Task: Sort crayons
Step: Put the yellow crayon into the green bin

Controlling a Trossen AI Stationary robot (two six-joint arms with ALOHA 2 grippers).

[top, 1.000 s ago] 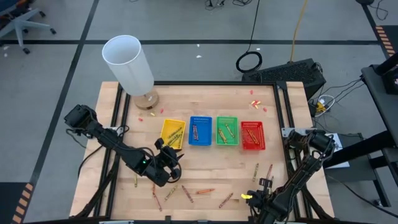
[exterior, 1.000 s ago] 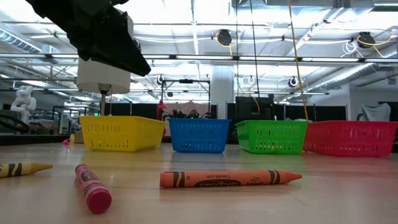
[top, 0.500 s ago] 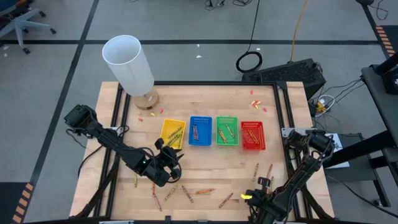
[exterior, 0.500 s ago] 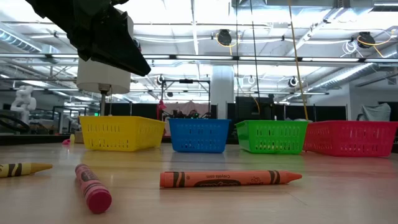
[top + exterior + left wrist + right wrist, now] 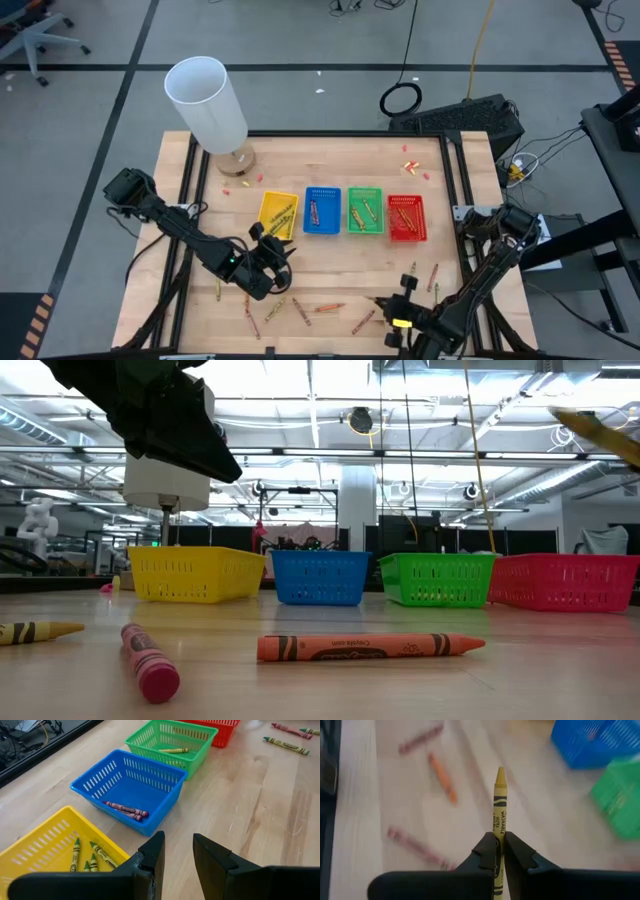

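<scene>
Slotted glossy plastic trays on a smooth pale wooden table.

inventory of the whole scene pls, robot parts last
Trays: four, yellow, blue, green, red, in a row mid-table, each with crayons inside.
Loose crayons: several, mixed colours, on the near part of the table, among them an orange one.
Held crayon: one, yellow, clamped in the right gripper.
Cylinder: one, white, on a round base at the far left corner.
Scraps: a few, red-pink, on the far part of the table.
Left gripper: by the yellow tray, fingers apart, empty.
Right gripper: near edge, right of centre, shut on the crayon.
</scene>
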